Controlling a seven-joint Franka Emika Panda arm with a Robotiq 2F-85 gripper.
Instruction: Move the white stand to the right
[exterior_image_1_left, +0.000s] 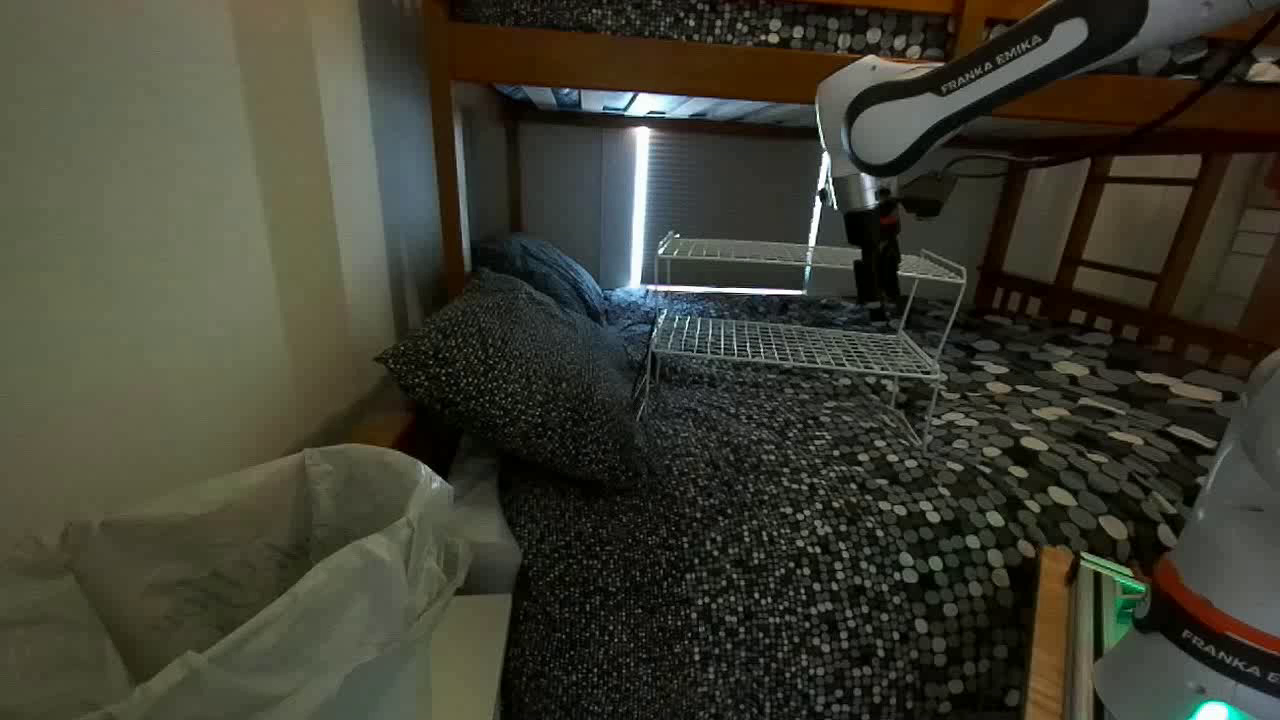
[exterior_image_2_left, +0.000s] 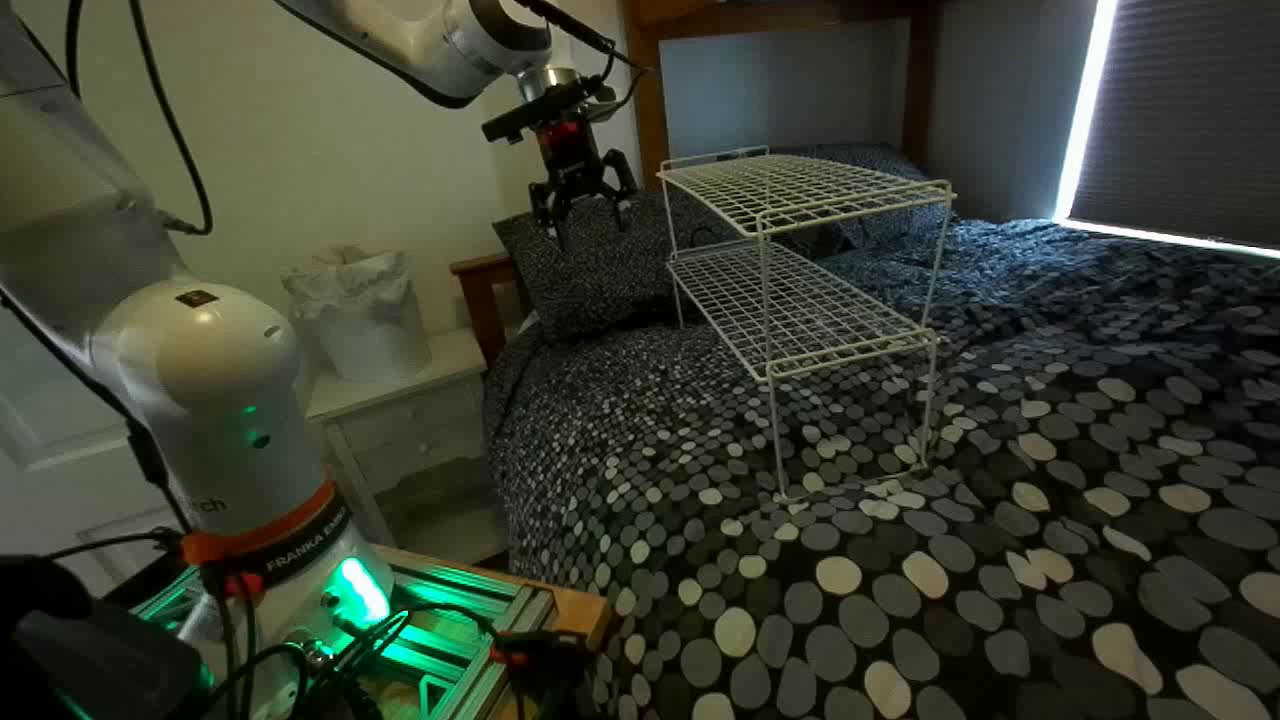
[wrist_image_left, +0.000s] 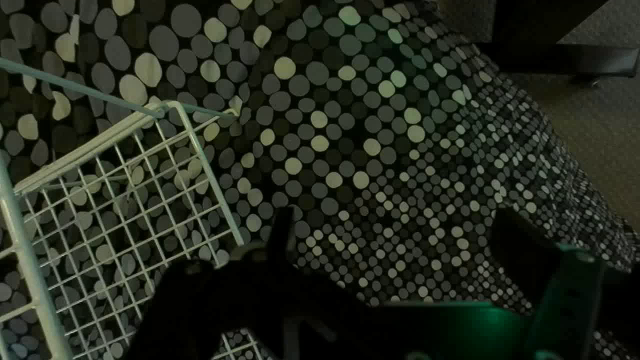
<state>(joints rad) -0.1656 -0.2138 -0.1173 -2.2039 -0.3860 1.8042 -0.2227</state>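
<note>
The white stand is a two-tier wire rack with flat grid shelves and thin rod legs. It stands upright on the bed in both exterior views (exterior_image_1_left: 790, 345) (exterior_image_2_left: 840, 185). It also shows at the left of the wrist view (wrist_image_left: 32, 270), partly hidden by the gripper. My gripper (exterior_image_2_left: 590, 225) is beside the stand on the robot-base side, at about the height of the upper shelf and apart from it. It also shows in an exterior view (exterior_image_1_left: 878, 290), where it overlaps the upper shelf. In the wrist view the fingers (wrist_image_left: 395, 215) are spread wide with only bedcover between them.
Dark pillows (exterior_image_1_left: 530, 380) (exterior_image_2_left: 600, 265) lie near the stand's far end. The wooden bunk-bed frame (exterior_image_1_left: 650, 58) with its upper bunk is overhead. A white-lined bin (exterior_image_1_left: 370, 560) (exterior_image_2_left: 365, 315) stands on a white bedside table (exterior_image_2_left: 410, 390). The patterned bedcover (exterior_image_2_left: 1000, 560) surrounds the stand's legs.
</note>
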